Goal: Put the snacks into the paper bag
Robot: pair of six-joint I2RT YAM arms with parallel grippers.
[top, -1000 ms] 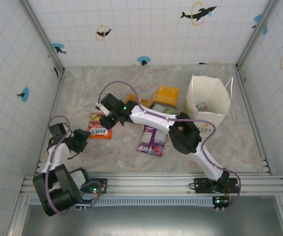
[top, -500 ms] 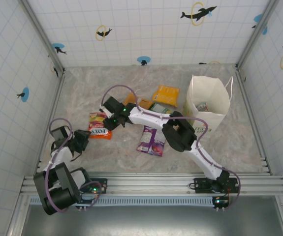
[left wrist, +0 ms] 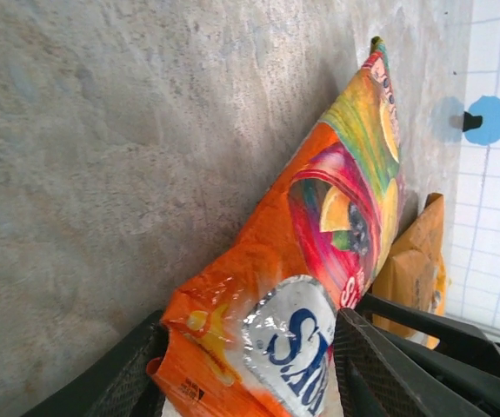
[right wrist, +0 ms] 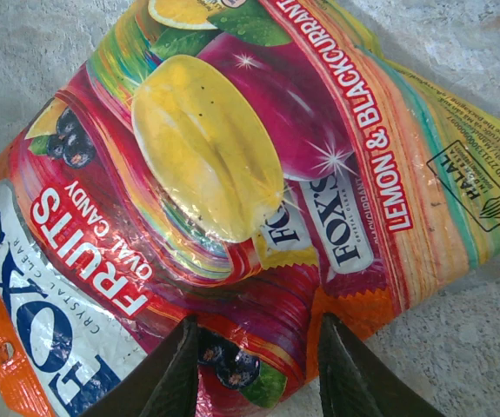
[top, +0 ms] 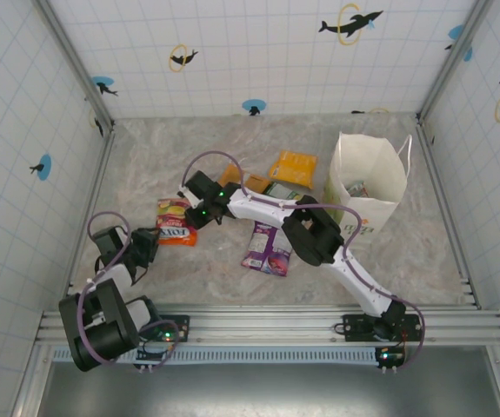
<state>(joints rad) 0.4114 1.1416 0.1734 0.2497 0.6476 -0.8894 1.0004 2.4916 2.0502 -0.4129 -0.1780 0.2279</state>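
Snacks lie scattered over the bench (top: 145, 165), and the one in hand is the red-yellow packet (top: 173, 224), flat on the surface left of centre and well apart from the paper bag (top: 367, 178), which stands upright at the far right with its mouth open.

The right gripper (top: 186, 217) has its arm stretched across from the bag side. In its wrist view the right gripper (right wrist: 258, 328) is spread, with both fingertips over the near edge of the red-yellow packet (right wrist: 232, 191) and nothing pinched yet. The left gripper (top: 148, 241) sits at the packet's near-left end. From its own camera the left gripper (left wrist: 251, 334) is also spread, and the corner of the red-yellow packet (left wrist: 319, 243) reaches in between its fingers.

With two grippers on one packet, I judge that only one should take it, or they will tug against each other or collide. The right arm seems the better carrier, being the one mounted on the bag's side. The glossy film will likely slip, so the fingers should close on the edge or on a fold of film rather than skate over the flat face, and the left could steady the far end until the pinch holds. The lift should clear the purple packet (top: 269, 248) and the yellow-orange packet (top: 293, 165), then let go inside the bag's mouth without nudging its light walls
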